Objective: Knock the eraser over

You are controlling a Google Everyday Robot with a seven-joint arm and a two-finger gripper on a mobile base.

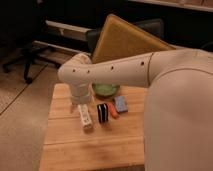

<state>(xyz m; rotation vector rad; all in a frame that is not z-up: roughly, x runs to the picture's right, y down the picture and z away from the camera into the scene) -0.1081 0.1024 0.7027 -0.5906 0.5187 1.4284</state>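
Note:
A small black eraser with white stripes (103, 112) stands upright near the middle of the wooden table (65, 145). My white arm reaches in from the right, bends at the elbow and comes down at the table's left-middle. My gripper (84, 108) hangs well above the table, just left of the eraser and a small gap away from it.
A small orange object (114, 113) lies right beside the eraser, with a blue sponge-like block (120, 104) behind it. A green bowl (105, 90) sits at the table's back edge. A tan board (125, 42) leans behind the table. An office chair base (27, 62) stands at far left.

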